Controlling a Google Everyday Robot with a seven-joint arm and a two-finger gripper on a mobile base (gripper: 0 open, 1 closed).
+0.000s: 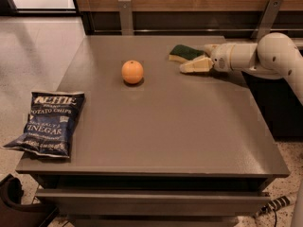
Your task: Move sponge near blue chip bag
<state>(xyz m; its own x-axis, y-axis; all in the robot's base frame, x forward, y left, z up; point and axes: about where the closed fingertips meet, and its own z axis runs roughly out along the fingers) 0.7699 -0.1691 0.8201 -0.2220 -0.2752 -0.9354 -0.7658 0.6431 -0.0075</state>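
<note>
The sponge [183,52], dark green on top with a pale yellow base, lies flat at the far right of the table. My gripper [195,58] reaches in from the right at table height. It is open. One cream finger [194,65] lies just in front of the sponge's right end and the other sits behind it. The sponge rests on the table. The blue chip bag [49,123], navy with white lettering, lies flat at the table's front left edge, far from the sponge.
A round orange fruit [132,72] sits on the grey table [161,126] between the sponge and the bag. A wooden wall with metal brackets [126,14] runs behind the table. A dark object [12,197] and a cable [274,205] lie on the floor.
</note>
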